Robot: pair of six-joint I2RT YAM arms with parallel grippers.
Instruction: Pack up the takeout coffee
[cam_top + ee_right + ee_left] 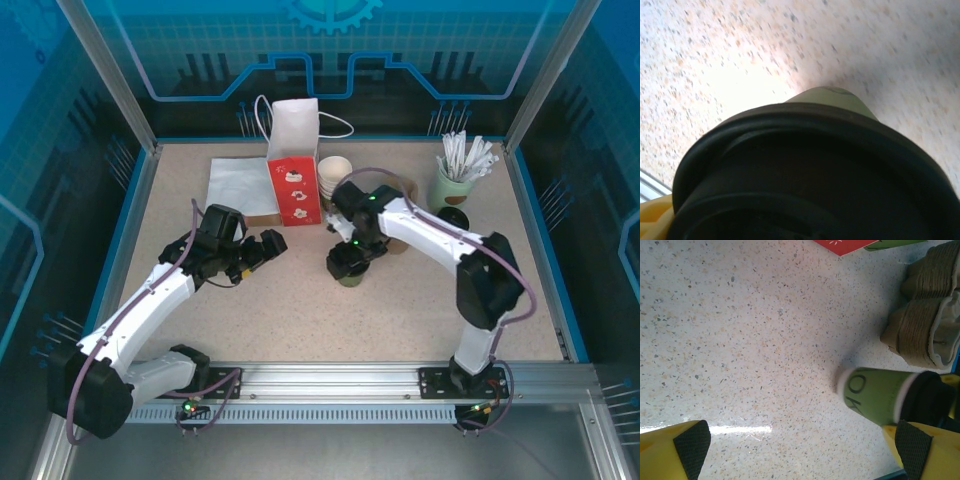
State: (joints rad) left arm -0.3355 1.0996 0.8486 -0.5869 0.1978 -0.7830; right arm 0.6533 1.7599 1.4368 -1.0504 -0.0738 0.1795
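1. Takeout coffee (875,395) stands on the tabletop (740,340), not yet in the paper bag (292,125).
2. Right jaws are over its lid (815,175); whether they grip it, I cannot tell.
3. Left jaws stand open, empty.

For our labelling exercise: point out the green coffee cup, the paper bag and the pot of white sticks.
green coffee cup (875,396), left wrist view, green side wall.
paper bag (295,190), top external view, red side panel.
pot of white sticks (452,188), top external view, pale-green wall.
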